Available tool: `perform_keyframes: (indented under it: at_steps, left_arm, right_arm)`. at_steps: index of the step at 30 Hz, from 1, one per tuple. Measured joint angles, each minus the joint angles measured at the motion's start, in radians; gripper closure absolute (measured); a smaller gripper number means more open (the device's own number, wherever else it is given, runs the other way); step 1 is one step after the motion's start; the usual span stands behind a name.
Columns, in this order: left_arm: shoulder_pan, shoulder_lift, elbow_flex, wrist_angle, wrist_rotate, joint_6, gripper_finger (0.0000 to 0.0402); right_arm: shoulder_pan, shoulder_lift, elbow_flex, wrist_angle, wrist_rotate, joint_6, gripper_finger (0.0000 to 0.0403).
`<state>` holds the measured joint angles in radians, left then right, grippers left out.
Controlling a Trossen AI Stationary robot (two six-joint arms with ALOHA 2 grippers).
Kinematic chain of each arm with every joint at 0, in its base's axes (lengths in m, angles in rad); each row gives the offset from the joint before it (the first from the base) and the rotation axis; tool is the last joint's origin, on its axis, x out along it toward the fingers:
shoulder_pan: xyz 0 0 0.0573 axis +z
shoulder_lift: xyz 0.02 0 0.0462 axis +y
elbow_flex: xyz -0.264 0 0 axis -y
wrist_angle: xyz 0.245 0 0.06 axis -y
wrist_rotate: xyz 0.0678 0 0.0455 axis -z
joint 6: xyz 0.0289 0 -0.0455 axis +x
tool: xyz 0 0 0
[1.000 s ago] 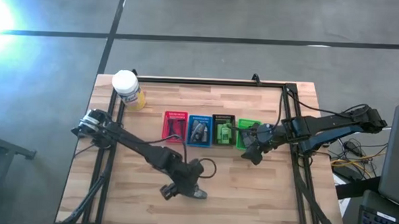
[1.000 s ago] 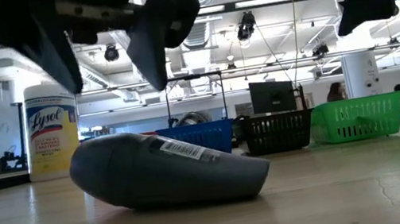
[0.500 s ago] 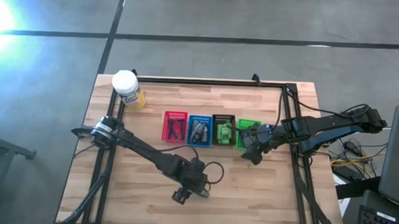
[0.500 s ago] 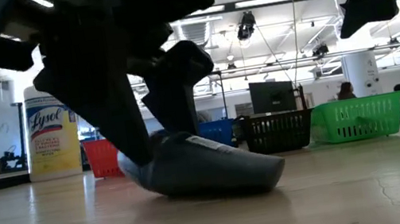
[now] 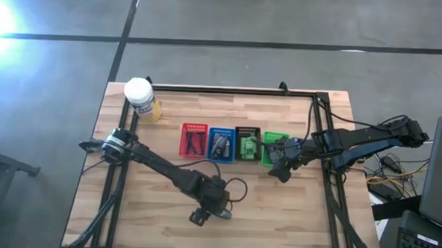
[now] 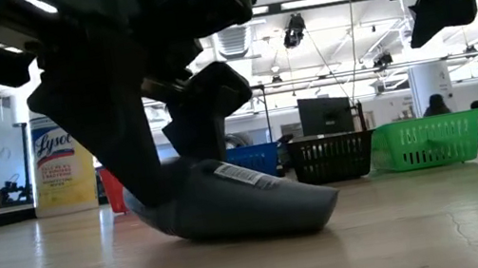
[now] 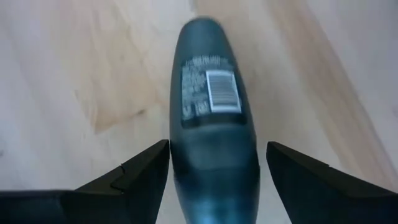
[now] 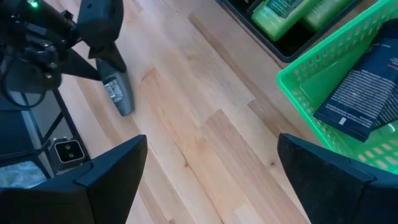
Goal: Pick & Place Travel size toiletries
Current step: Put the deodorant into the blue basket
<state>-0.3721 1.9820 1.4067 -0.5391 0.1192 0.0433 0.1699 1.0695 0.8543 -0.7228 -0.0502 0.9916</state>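
Note:
A grey oval tube [image 5: 223,211] with a barcode label lies on its side on the wooden table, toward the near edge. My left gripper [image 7: 217,144] points steeply down over it, open, with one finger on each side of the tube's thick end [image 6: 178,206]. My right gripper [image 5: 280,171] hangs open above the table, just in front of the green basket [image 5: 274,149], with nothing between its fingers. Green little tubes [image 8: 292,15] lie in the black basket, and a dark navy piece [image 8: 367,93] lies in the green one. My left gripper has its fingers [image 7: 146,168] close against the two long sides of the tube's thick end [image 7: 211,180], coming from above and lying along the tube. I cannot tell whether they touch it. The tube lies on the table.
Red [image 5: 194,140], blue [image 5: 221,144], black [image 5: 247,144] and green baskets stand in a row across the table's middle. A white-lidded yellow jar [image 5: 141,99] stands at the far left corner. Bare wood lies around the tube and along the near edge.
My left gripper has come down over the grey tube and rolled about its own axis, so that its fingers now stand on either side of it. The tube has shifted a little toward the table's right. My right arm has kept still.

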Motion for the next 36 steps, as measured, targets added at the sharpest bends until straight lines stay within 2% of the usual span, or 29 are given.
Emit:
perform_keyframes:
  at_steps: [21,28,32,36]
  left_arm:
    - [-0.003,0.008,-0.040,0.077,-0.008,0.034,0.0134]
    - [0.000,-0.002,-0.038,0.073,-0.042,0.053,0.0187]
    - [0.009,-0.040,-0.012,0.014,-0.097,0.018,0.0191]
    - [0.042,-0.093,0.003,-0.050,-0.175,-0.108,0.0191]
  right_arm:
    - [0.000,0.000,0.000,-0.003,0.020,0.000,0.0073]
    - [0.011,0.000,0.000,-0.001,0.019,0.004,0.0060]
    - [0.034,0.000,0.002,0.001,0.024,0.007,0.0060]
    - [0.065,-0.018,0.006,0.002,0.085,0.047,0.0072]
